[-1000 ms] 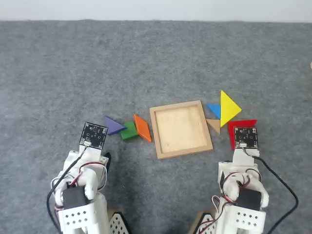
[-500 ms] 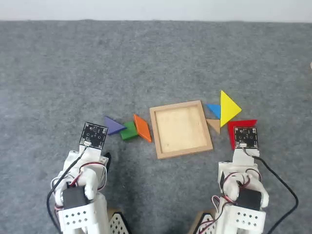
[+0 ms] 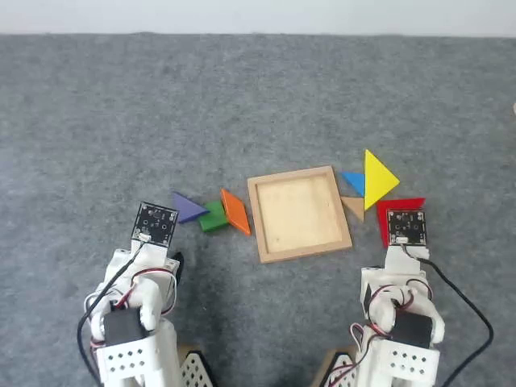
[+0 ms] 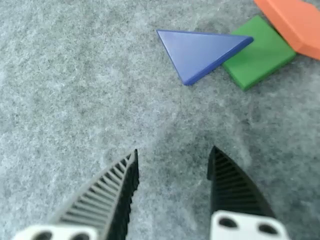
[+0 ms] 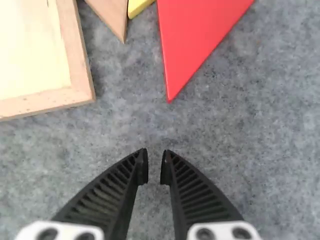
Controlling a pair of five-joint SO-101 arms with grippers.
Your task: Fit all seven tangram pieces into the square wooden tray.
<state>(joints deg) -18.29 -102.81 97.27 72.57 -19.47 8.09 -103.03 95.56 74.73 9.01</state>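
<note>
The square wooden tray [image 3: 290,174] lies mid-table with nothing in it. Left of it sit a purple triangle [image 3: 187,208], a green square [image 3: 213,218] and an orange parallelogram [image 3: 235,211]. To its right lie a blue triangle [image 3: 353,181], a yellow triangle [image 3: 377,179], a tan triangle [image 3: 353,207] and a red triangle [image 3: 387,208], partly under the right arm's wrist. My left gripper [image 4: 174,150] is open over bare carpet, short of the purple triangle [image 4: 200,47]. My right gripper [image 5: 154,151] is shut and holds nothing, just short of the red triangle's [image 5: 195,35] tip, beside the tray's corner [image 5: 75,75].
Grey carpet covers the whole table, with wide free room beyond the pieces. Both arm bases stand at the near edge. The green square [image 4: 260,55] and orange parallelogram [image 4: 292,20] touch one another beyond the purple triangle.
</note>
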